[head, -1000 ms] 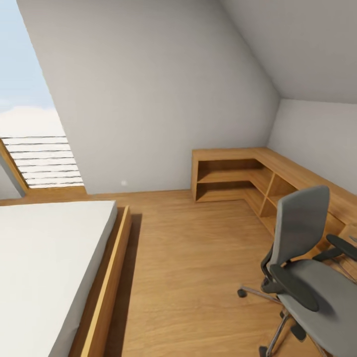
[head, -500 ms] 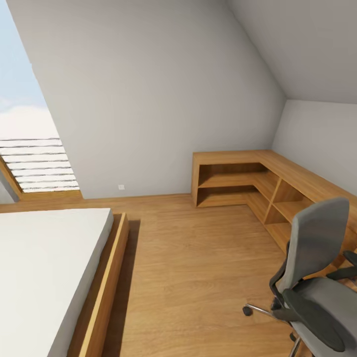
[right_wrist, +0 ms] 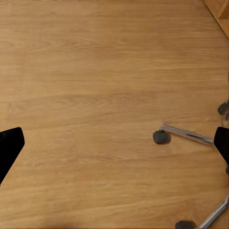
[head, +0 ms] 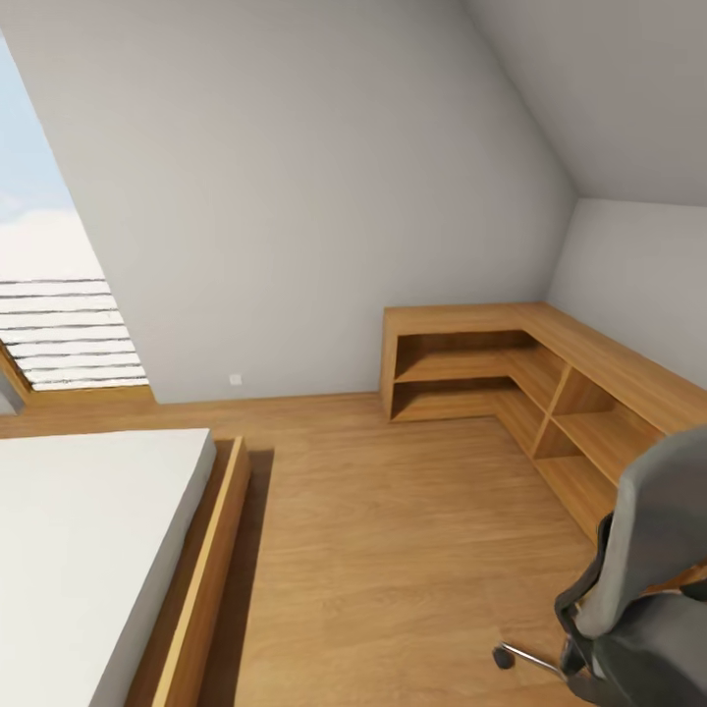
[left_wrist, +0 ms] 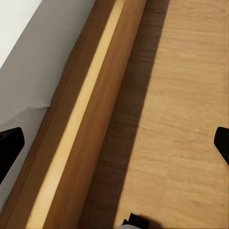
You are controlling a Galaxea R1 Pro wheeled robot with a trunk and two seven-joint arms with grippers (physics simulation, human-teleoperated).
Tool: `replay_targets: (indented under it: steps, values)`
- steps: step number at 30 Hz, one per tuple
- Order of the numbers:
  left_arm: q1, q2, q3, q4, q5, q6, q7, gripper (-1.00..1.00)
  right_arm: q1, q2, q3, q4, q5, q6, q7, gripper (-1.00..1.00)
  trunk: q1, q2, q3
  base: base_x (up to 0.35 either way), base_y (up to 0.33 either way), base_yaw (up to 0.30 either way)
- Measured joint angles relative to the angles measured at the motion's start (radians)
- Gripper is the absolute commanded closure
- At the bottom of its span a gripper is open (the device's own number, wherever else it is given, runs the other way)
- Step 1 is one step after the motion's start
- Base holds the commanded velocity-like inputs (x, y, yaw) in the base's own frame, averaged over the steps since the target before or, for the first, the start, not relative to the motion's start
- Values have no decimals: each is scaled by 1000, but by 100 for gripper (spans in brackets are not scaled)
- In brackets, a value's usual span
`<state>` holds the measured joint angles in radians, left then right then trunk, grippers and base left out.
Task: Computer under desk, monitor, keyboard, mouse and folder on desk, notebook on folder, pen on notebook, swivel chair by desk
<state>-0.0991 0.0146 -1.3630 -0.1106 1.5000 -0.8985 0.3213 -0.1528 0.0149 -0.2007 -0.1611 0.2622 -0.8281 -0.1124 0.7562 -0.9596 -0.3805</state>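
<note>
- Head view: an attic bedroom with a sloped grey wall, a wood plank floor [head: 393,550] and a low wooden corner shelf unit [head: 511,368] against the far wall; a bed [head: 88,550] with a white mattress and wooden frame occupies the robot's left side.
- Swivel chair [head: 648,579]: grey upholstered back, cut by the frame's lower right corner, standing on the floor just in front of the shelf unit. No folder can be made out on it (the seat is partly out of frame).
- Right wrist view: the right end effector [right_wrist: 114,143] hangs over bare floor with its two dark fingertips spread wide and nothing between them; a chrome leg and casters of the chair base [right_wrist: 188,136] lie near one fingertip.
- Left wrist view: the left end effector [left_wrist: 114,143], likewise wide and empty, hangs above the bed's wooden side rail [left_wrist: 86,129].
- Governing relation: the chair lies to the robot's right, so the right arm is judged the nearer.
</note>
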Motion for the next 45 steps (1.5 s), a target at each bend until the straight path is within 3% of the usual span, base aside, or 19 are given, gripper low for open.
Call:
replay_targets:
  steps: [45]
  values:
    - [0, 0, 0, 0, 0, 0, 0, -100, 0, 0, 0, 1, 0, 0, 0, -100, 0, 0, 0, 323, 0, 0]
